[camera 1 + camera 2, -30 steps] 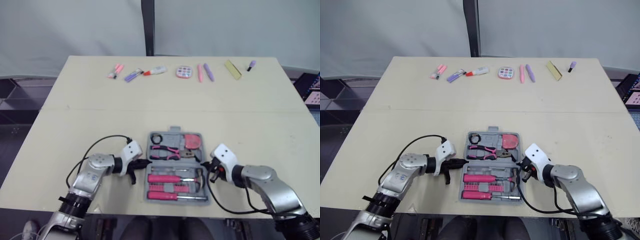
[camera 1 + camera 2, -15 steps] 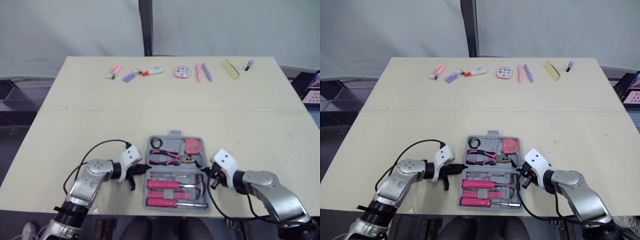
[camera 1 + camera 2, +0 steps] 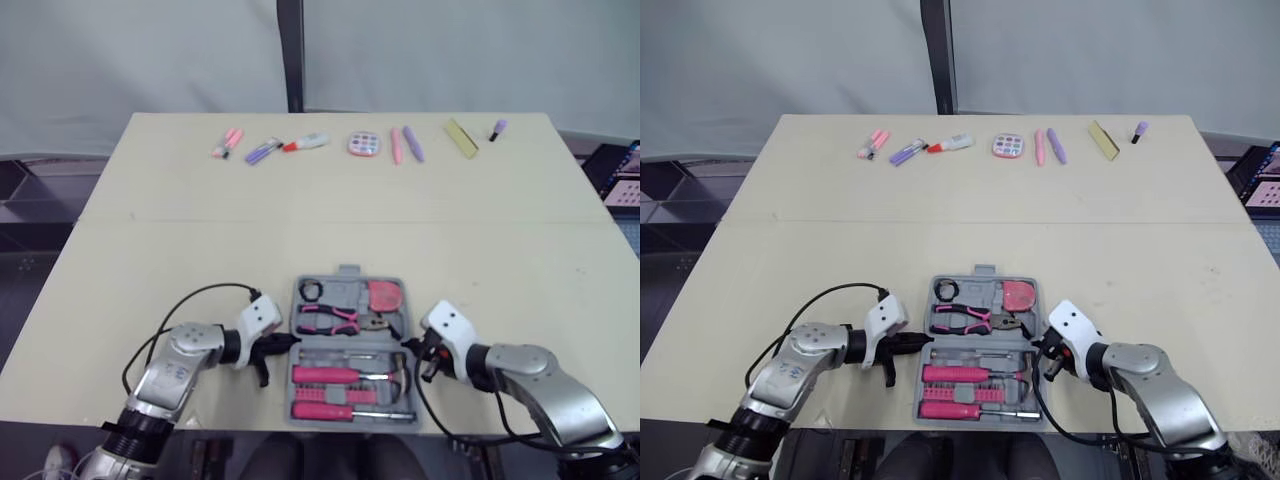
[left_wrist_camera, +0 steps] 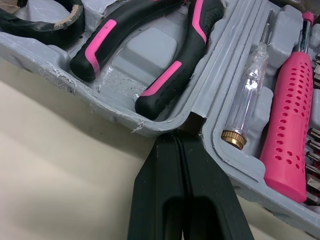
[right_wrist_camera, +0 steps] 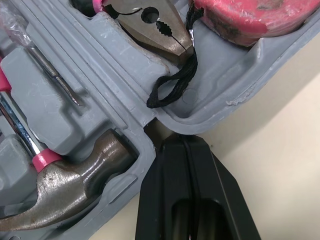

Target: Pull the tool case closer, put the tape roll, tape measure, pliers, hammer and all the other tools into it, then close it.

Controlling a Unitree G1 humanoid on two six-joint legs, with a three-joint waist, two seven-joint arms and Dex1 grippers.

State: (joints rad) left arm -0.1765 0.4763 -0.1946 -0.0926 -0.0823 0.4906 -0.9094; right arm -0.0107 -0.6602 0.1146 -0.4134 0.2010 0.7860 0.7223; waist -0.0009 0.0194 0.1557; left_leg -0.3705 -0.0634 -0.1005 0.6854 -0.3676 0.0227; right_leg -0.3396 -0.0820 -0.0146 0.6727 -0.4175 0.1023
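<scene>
Beige table (image 3: 150, 250) bears the open tool case (image 3: 345, 271) at its near edge, tools seated inside. Left gripper (image 3: 285, 342) and right gripper (image 3: 408, 345) flank the case's crosswise hinge line, each equally close, fingers pressed together on nothing, tips touching the side notches, forearms low. Small stationery (image 3: 363, 145) lies well beyond the case.

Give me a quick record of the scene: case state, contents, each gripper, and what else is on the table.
case: open, near the table front edge
contents: tape roll, pliers, tape measure, hammer, screwdrivers
left gripper: shut, tip at case's left hinge notch
right gripper: shut, tip at right hinge notch
far edge: row of stationery
left to do: close case
</scene>
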